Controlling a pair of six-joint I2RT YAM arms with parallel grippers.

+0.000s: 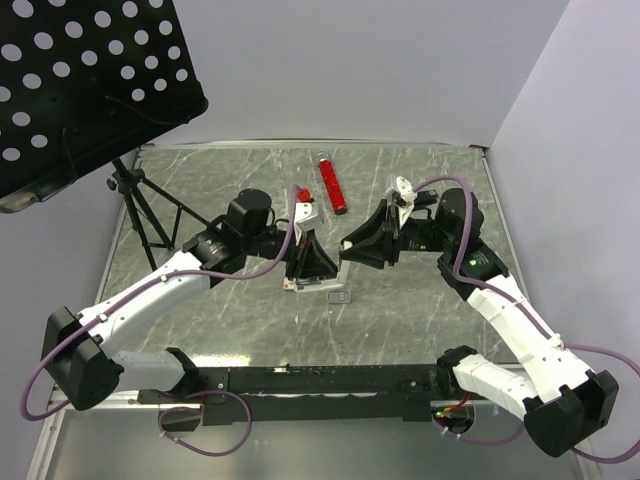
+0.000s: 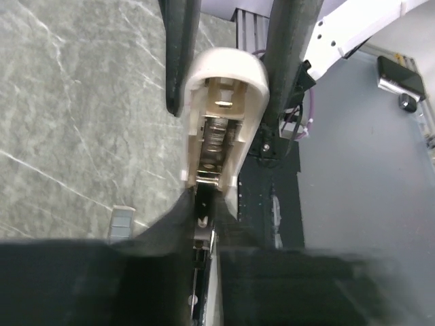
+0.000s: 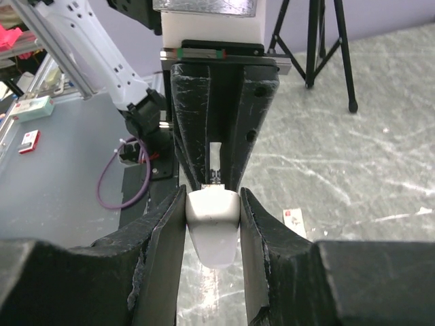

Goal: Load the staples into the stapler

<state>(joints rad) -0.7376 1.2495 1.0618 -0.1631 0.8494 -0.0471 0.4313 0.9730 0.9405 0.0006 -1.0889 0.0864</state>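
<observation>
Holding one stapler (image 2: 228, 75), seemingly: the right hand

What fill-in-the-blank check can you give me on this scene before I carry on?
Of the left end effector and right end effector, only the ____ one grips the stapler.
The staples lie on the table, held by ____ end effector.
The tube beyond the arms is coloured ____.
Missing: right; neither; red.

Light: even, diffuse, from overhead; I see only soft shadows on the desk (image 1: 420, 310) | top view: sharp | wrist views: my jaws at frame bottom dark, blurred; pale stapler (image 2: 224, 88) bright but not clipped; background in focus.
</observation>
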